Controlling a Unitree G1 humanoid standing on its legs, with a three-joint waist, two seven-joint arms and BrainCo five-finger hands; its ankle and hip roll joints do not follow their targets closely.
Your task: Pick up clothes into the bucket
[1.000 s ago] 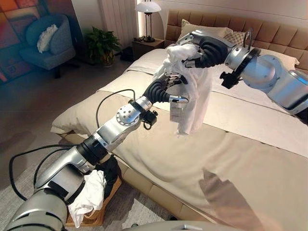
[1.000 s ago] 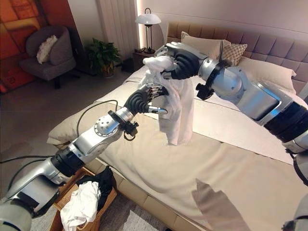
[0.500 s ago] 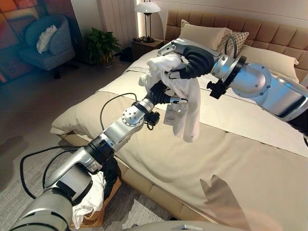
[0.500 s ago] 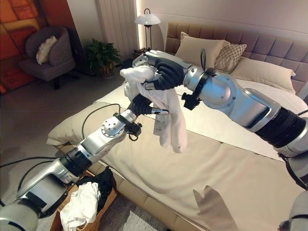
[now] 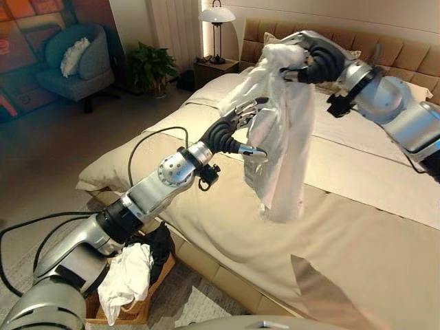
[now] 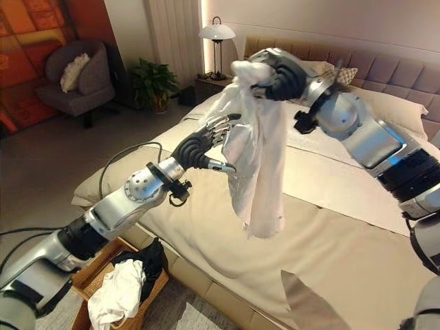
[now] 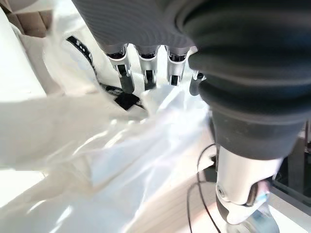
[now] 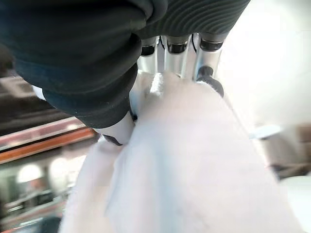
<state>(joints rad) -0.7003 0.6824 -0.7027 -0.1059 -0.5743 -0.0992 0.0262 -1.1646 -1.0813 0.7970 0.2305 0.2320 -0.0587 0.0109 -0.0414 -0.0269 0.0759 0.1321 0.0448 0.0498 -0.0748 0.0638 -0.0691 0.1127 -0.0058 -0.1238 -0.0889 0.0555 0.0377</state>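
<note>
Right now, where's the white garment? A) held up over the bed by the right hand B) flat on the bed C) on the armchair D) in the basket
A: the right hand is curled round the top of the white garment, which hangs above the bed, with the left hand against its side.

no readable text, labels or numbers anywhere. white garment [image 5: 283, 137] has a small tag hanging at its side, print too small to read. orange wall art [image 6: 41, 41] is abstract shapes, no lettering.
</note>
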